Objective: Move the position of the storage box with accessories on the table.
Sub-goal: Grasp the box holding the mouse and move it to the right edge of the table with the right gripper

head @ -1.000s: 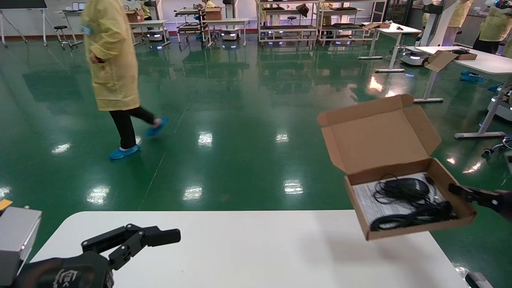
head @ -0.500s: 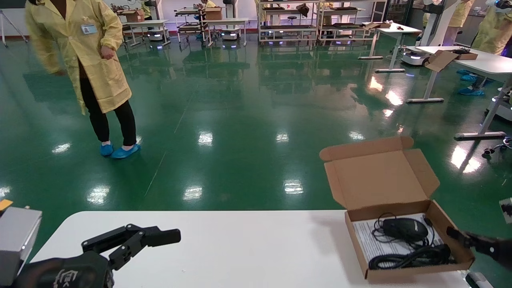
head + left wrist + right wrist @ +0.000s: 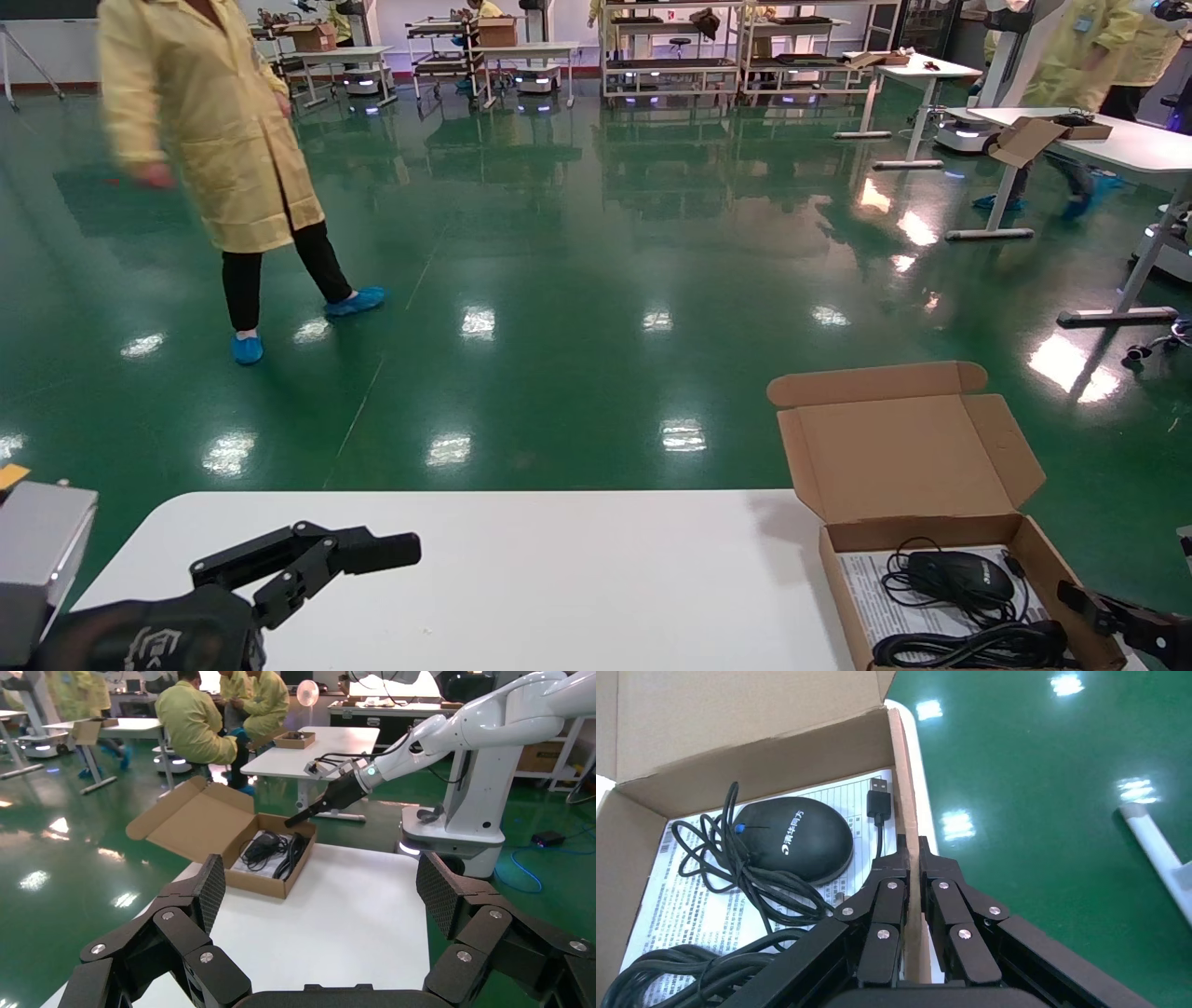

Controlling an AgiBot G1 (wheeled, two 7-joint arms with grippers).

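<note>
Cardboard, brown and corrugated, makes up the storage box [image 3: 968, 596], which sits on the right end of the white table [image 3: 559, 578] with its lid flap standing open on the side away from the robot. The right gripper [image 3: 911, 855] is clenched on the box's right side wall, one finger inside the box and the other outside, with the thin wall pinched between them. In the head view this gripper [image 3: 1071, 594] shows at the lower right, reaching in from beyond the table's right edge.

Just inside the gripped wall, on the inner finger's side, lie the accessories: a black mouse [image 3: 800, 839] with its thin cord looped loosely around it, a USB plug [image 3: 878, 796] pointing toward the lid just ahead of the fingertips, and a thicker coiled black cable [image 3: 680, 973] further back alongside the gripper's body. All of them rest on a white printed sheet [image 3: 694, 903] that covers the box floor.

Far across the table from the box, the left gripper [image 3: 323, 896] hovers over the tabletop's left end with its fingers spread wide and nothing between them. Beyond the table, a person in a yellow coat [image 3: 209, 140] stands on the green floor.
</note>
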